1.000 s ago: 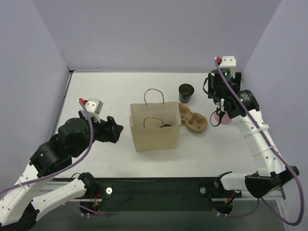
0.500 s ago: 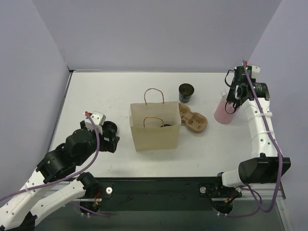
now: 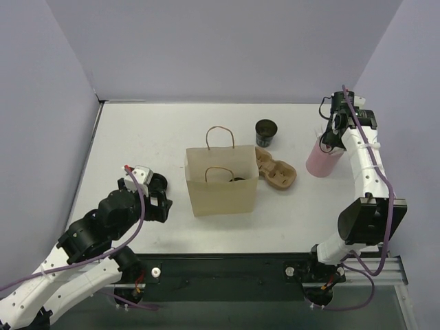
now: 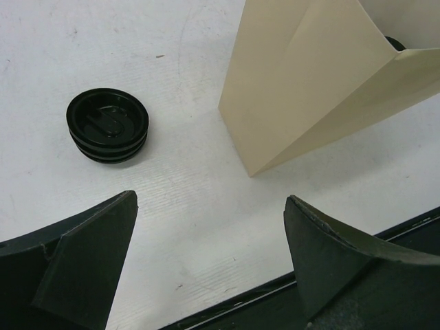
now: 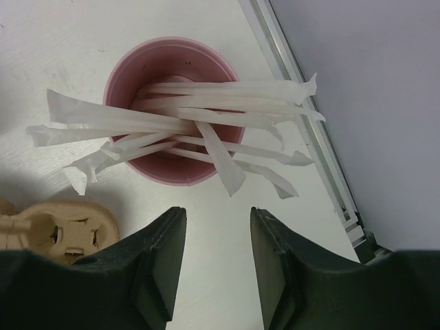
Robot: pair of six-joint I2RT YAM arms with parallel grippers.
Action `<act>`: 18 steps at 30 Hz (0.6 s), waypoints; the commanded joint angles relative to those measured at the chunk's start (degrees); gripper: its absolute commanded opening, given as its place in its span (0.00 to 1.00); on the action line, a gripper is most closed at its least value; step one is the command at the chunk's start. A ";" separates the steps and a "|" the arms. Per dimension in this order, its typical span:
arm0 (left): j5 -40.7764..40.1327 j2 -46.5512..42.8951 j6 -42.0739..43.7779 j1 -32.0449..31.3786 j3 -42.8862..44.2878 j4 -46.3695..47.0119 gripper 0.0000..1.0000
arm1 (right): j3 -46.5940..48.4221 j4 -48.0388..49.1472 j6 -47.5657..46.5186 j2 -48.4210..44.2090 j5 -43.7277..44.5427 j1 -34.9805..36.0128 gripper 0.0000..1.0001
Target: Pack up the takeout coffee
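Standing mid-frame on the counter (image 3: 158, 130), a paper bag (image 3: 221, 182) is seen, a cardboard tray (image 3: 276, 172) just right of it, a coffee cup (image 3: 266, 133) above that. Left fingers (image 4: 75, 268) are spread wide, empty; right fingers (image 5: 155, 268) are held narrow, empty, over a pink cup (image 3: 320, 161).

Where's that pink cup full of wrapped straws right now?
In the top view, the pink cup stands on the table's right side, just right of the cardboard cup carrier, with the right gripper just above it.
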 commanded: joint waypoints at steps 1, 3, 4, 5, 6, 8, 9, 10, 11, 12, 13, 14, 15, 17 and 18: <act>0.52 -1.37 -0.07 0.27 -0.62 4.43 0.97 | 2.69 -1.09 0.48 1.62 0.66 -0.42 0.42; 0.34 -1.63 -0.07 0.27 -0.89 4.34 0.97 | 3.48 -1.00 0.57 2.68 0.49 -0.42 0.41; 0.34 -1.55 0.01 0.27 -0.89 4.52 0.97 | 3.74 -1.00 0.31 3.03 0.40 -0.42 0.41; 0.26 -1.46 0.02 0.27 -0.97 4.61 0.97 | 4.01 -0.91 0.30 3.73 0.48 -0.42 0.40; 0.26 -1.46 0.02 0.27 -0.89 4.61 0.97 | 4.18 -0.91 0.22 4.00 1.18 -0.42 0.40; 0.08 -1.37 0.02 0.27 -0.54 4.70 0.97 | 4.89 -0.91 0.04 4.70 1.54 -0.51 0.38; -0.09 -1.28 -0.07 0.27 -0.45 4.70 0.97 | 5.24 -1.00 -0.05 4.88 1.97 -0.51 0.38; -0.18 -1.28 -0.07 0.27 -0.10 4.52 0.97 | 5.50 -0.91 -0.05 5.05 2.24 -0.51 0.38; -0.18 -1.37 -0.07 0.27 0.17 4.52 0.97 | 5.59 -1.00 -0.14 5.32 2.59 -0.51 0.38; -0.18 -1.46 0.01 0.27 0.34 4.43 0.97 | 5.59 -1.17 -0.14 5.41 2.68 -0.51 0.37; -0.36 -1.55 0.10 0.27 0.52 4.43 0.97 | 5.68 -1.26 -0.14 5.49 3.03 -0.51 0.37; -0.45 -1.63 0.28 0.36 0.87 4.43 0.97 | 5.59 -1.35 -0.22 5.67 3.21 -0.51 0.37; -0.71 -1.64 0.37 0.27 1.05 4.34 0.97 | 5.42 -1.44 -0.31 5.67 3.47 -0.51 0.38; -1.15 -1.90 0.37 0.27 1.48 4.08 0.97 | 4.98 -1.35 -0.57 5.93 4.00 -0.68 0.38; -1.24 -1.90 0.45 0.27 1.66 4.08 0.97 | 4.98 -1.35 -0.75 6.11 4.00 -0.86 0.37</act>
